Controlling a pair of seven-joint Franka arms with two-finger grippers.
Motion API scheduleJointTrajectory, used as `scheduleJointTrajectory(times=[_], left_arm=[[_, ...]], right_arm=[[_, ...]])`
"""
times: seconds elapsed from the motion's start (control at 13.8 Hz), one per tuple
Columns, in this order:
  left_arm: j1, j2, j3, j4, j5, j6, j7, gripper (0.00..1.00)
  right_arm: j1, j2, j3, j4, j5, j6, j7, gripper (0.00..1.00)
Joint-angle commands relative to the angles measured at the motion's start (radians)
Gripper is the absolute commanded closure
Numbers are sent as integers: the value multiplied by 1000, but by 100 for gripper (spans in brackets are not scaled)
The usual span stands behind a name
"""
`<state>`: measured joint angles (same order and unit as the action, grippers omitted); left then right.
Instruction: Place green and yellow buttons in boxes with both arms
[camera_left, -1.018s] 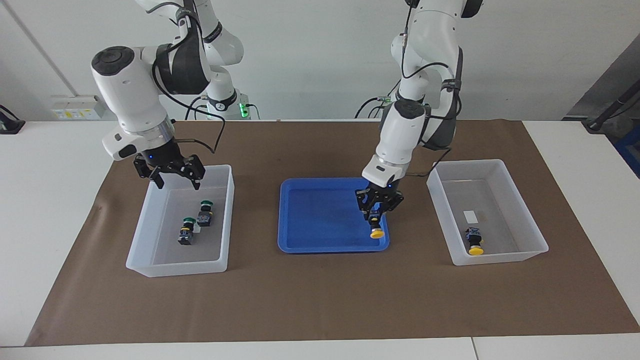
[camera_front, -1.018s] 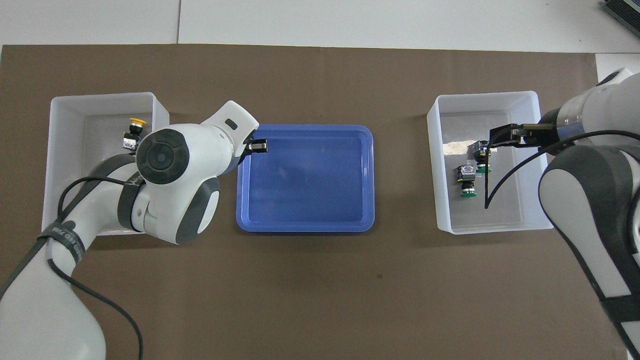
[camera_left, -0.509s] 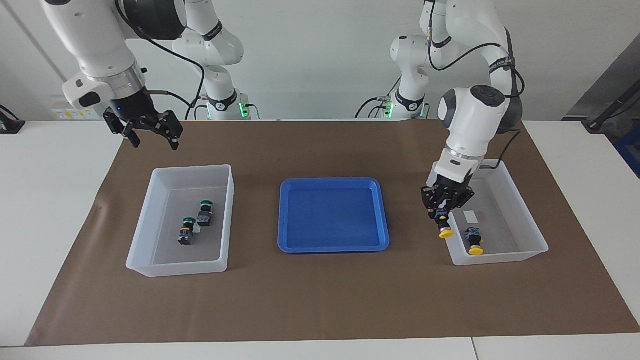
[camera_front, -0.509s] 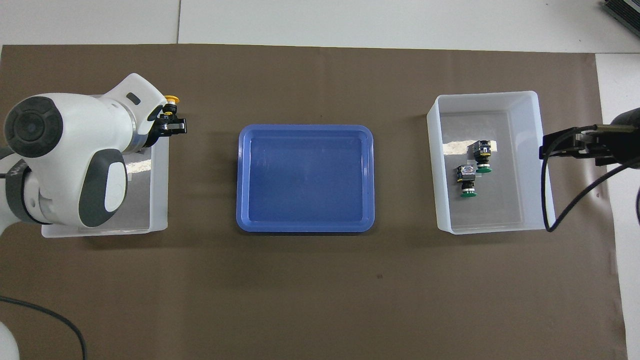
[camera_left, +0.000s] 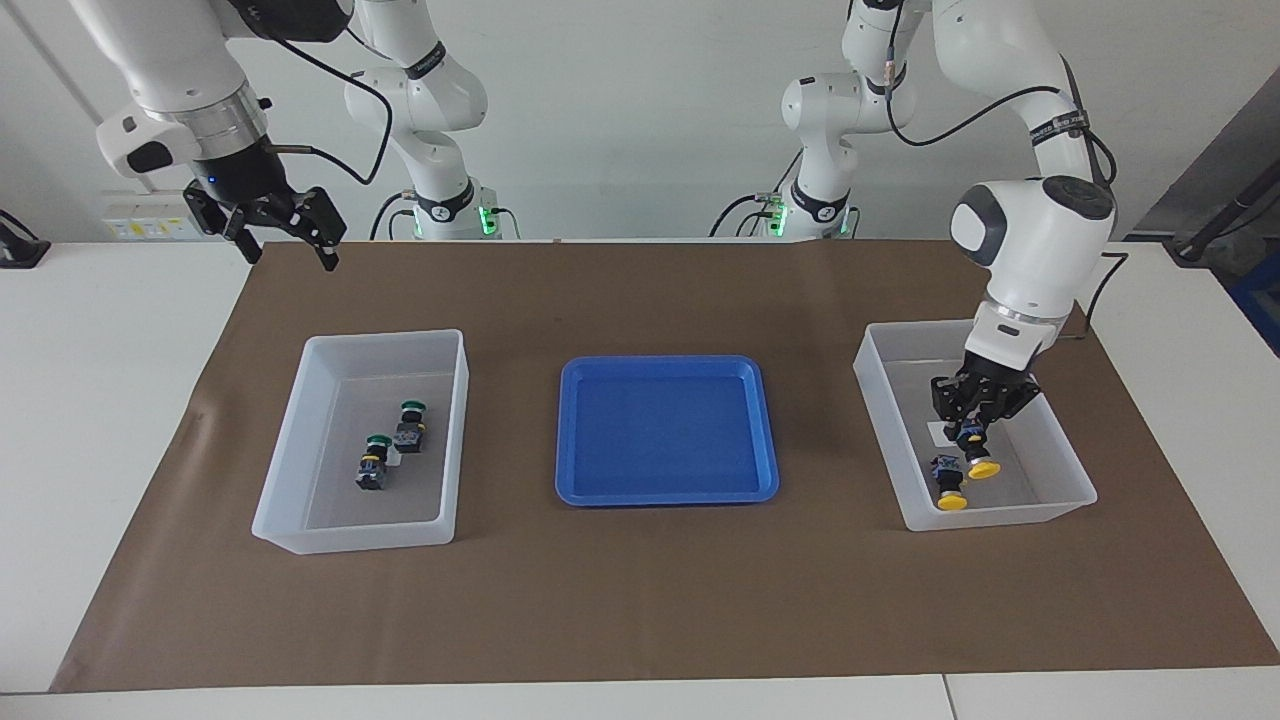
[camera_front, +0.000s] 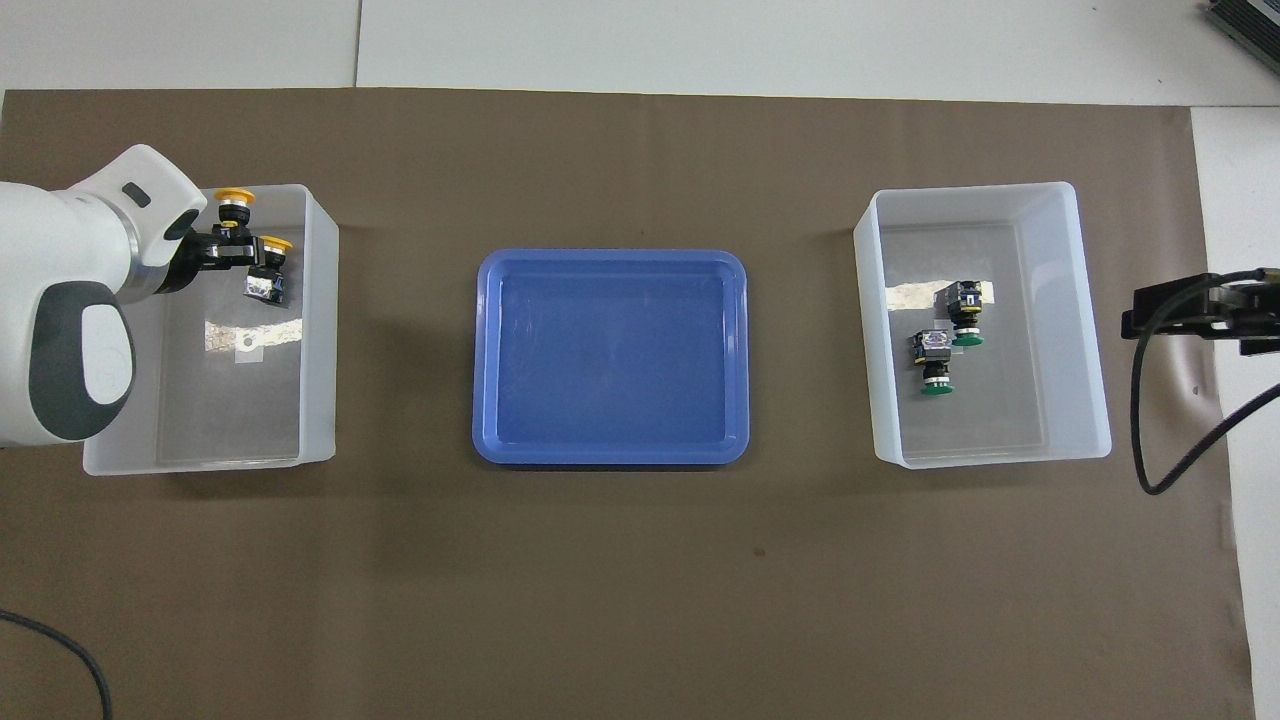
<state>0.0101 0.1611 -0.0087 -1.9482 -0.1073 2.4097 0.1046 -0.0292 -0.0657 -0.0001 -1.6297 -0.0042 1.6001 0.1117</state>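
Facing view shows the held yellow button (camera_left: 979, 455) sideways in the left gripper (camera_left: 975, 430), whose fingers are clenched on its dark body, inside the box (camera_left: 1060, 455) at the left arm's end of the table. A second yellow button (camera_left: 948, 483) lies on that box's floor just beside the held one, its cap pointing away from the robots. Whether the 2 touch cannot be told. A small white label (camera_front: 248, 347) lies on the floor of this box, nearer to the robots than the buttons; no writing on it can be read.

The other box (camera_left: 292, 470) stands at the right arm's end of the table and holds 2 green buttons (camera_left: 388, 450) lying close together near its middle, with a white label (camera_front: 915, 295) partly under them. The right gripper (camera_left: 285, 228) hangs high over the brown mat's (camera_left: 640, 600) edge by that box, released, jaws spread and holding nothing.

Between the 2 boxes sits a shallow blue tray (camera_left: 570, 440), with nothing in it, well apart from both. Nothing stands between the left gripper and the box floor. The green-lit bases (camera_left: 485, 218) of the same 2 arms stand at the robots' edge of the table.
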Motion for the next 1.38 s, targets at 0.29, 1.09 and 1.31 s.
scheduleJointTrajectory(times=[0.29, 1.09, 1.31], left_arm=[[76, -12, -7, -84, -143, 28, 243, 100], [91, 21, -2, -204, -143, 150, 293, 100], [96, 18, 3, -242, -143, 170, 290, 96]], right_arm=[[34, 1, -52, 8, -8, -31, -53, 0], [32, 20, -55, 57, -7, -64, -53, 0], [45, 18, -54, 53, -5, -51, -50, 0]])
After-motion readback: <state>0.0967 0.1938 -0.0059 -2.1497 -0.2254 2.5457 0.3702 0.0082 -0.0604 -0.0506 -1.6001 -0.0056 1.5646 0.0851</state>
